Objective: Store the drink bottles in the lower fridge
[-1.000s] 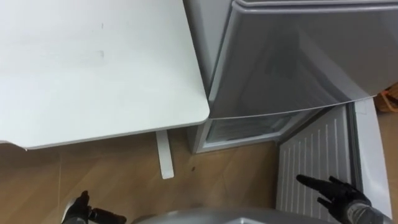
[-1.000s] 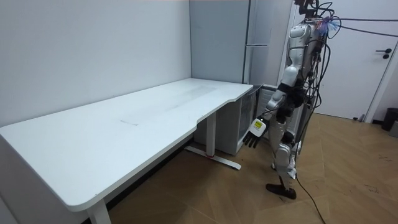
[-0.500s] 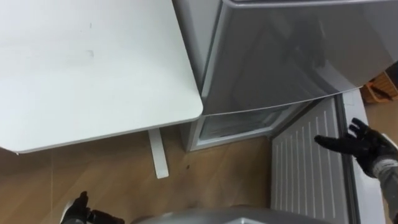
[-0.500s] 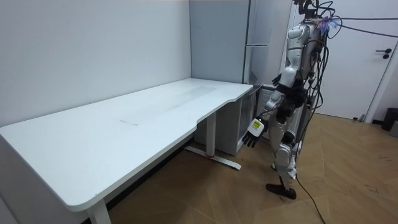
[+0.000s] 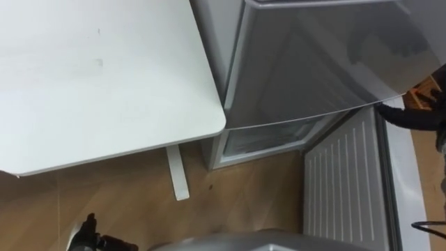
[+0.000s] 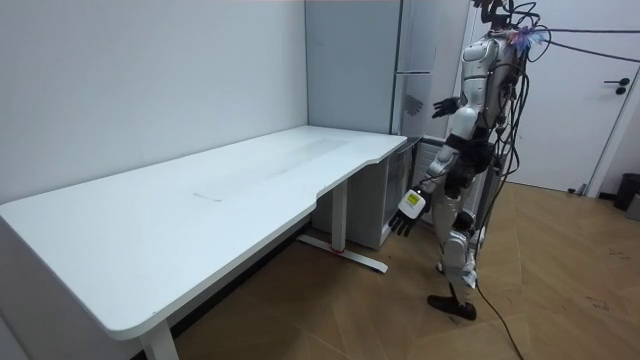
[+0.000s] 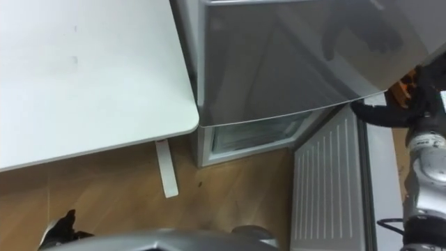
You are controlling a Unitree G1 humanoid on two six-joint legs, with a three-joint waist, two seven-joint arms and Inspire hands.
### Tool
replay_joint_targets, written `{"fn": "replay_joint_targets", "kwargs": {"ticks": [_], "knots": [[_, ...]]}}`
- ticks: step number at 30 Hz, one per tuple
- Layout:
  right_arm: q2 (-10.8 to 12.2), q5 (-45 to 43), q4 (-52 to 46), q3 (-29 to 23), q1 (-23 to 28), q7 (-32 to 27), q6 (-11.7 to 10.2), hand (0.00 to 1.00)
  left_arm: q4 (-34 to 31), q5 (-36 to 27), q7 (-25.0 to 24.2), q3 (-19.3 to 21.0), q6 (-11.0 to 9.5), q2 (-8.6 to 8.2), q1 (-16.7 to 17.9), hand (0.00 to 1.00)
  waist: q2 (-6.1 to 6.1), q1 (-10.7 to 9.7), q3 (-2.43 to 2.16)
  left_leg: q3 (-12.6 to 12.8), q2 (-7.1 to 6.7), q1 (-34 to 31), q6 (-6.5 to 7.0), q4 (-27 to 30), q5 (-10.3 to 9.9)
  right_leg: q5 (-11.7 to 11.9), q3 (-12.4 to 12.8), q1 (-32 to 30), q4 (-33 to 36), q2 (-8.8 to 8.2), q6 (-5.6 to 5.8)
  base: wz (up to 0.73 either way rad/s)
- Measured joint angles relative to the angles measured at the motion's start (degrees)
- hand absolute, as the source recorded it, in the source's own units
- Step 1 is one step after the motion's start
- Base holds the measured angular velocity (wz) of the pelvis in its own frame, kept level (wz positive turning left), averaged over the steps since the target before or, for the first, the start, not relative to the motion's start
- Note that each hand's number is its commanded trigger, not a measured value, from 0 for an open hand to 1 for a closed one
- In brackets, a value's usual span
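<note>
I stand in front of a grey fridge (image 6: 400, 120) beside a white desk. Its lower door (image 5: 345, 188) is swung open toward me, showing a white ribbed inner panel. The lower compartment (image 5: 268, 139) shows pale and bare at its opening. My right hand (image 5: 418, 117) is raised with straight fingers (image 7: 376, 111) at the lower right corner of the grey upper door (image 5: 320, 63). My left hand (image 5: 87, 238) hangs low at my side (image 6: 410, 208), fingers relaxed and holding nothing. I see no drinks.
The white desk (image 5: 104, 77) lies to my left, its corner close against the fridge's side. Its white foot (image 5: 178, 174) stands on the wooden floor. A white room door (image 6: 585, 110) is behind me in the room view.
My right hand has risen from low over the open lower door's panel to the upper door's lower right corner. The left hand has stayed put.
</note>
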Motion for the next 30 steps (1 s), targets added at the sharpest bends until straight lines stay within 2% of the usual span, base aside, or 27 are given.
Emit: {"fn": "replay_joint_targets", "kwargs": {"ticks": [6,7,9,13,16,21,28,30], "knots": [[0.0,2.9,0.3,-0.7,1.5,-2.8,0.0,0.00,-0.4,0.1,0.0,-0.4,0.3,-0.59,0.7,0.00,0.21,-0.5,-0.13,0.0,0.10,-0.5,-0.01,0.0,0.0,0.0,0.0,0.1,-0.1,0.10,-0.02,0.00],[0.0,3.7,0.5,-0.7,1.7,-3.2,0.0,0.00,-1.5,0.1,0.0,-0.5,0.4,-0.61,1.2,0.00,0.32,-1.0,-0.20,0.0,0.11,-0.7,-0.01,0.0,0.0,0.0,0.0,0.0,-0.1,0.09,-0.02,0.00],[0.0,6.1,3.0,-2.5,1.8,-3.4,-0.1,0.00,-2.2,0.2,0.2,-0.4,0.6,-0.54,2.3,0.00,0.56,-1.5,-0.41,0.0,0.10,-0.4,-0.02,0.1,0.0,0.0,-0.1,0.1,-0.2,0.04,-0.02,0.00],[0.0,7.9,7.7,-4.5,3.2,-4.6,-0.1,0.00,-3.3,0.2,1.8,-0.5,0.8,-0.57,2.5,0.00,0.77,-1.6,-0.45,0.4,0.11,0.2,-0.02,0.0,0.0,0.0,0.5,0.2,0.0,0.11,-0.02,-0.06],[0.0,9.1,10.6,-4.8,4.7,-5.0,0.0,0.00,-3.2,0.7,2.6,-0.4,1.0,-0.59,2.7,0.00,0.91,-1.8,-0.42,0.7,0.16,0.4,-0.06,0.0,0.0,0.1,0.8,0.1,0.2,0.22,-0.10,-0.09],[0.3,9.4,14.4,-4.8,5.8,-4.4,0.0,0.00,-3.2,0.7,2.7,-0.4,1.1,-0.83,2.9,0.00,0.88,-2.1,0.04,1.8,0.29,1.1,-0.14,-0.8,0.0,0.3,2.2,-0.1,0.0,0.60,-0.16,-0.13],[0.8,13.8,21.7,-4.6,5.8,-1.0,0.1,0.00,-3.2,0.7,2.5,-0.7,1.1,-0.73,2.2,0.00,1.02,-2.6,0.00,1.9,0.35,1.0,-0.19,-0.8,0.1,0.5,2.3,-0.3,0.0,0.75,-0.19,-0.01],[1.2,13.8,23.1,-4.5,5.8,-0.4,0.2,0.00,-3.2,0.7,2.4,-0.6,1.1,-0.72,2.2,0.00,1.21,-2.5,-0.15,2.0,0.34,0.9,-0.19,-0.8,0.1,0.5,2.4,-0.8,0.0,0.74,-0.19,-0.07]]}}
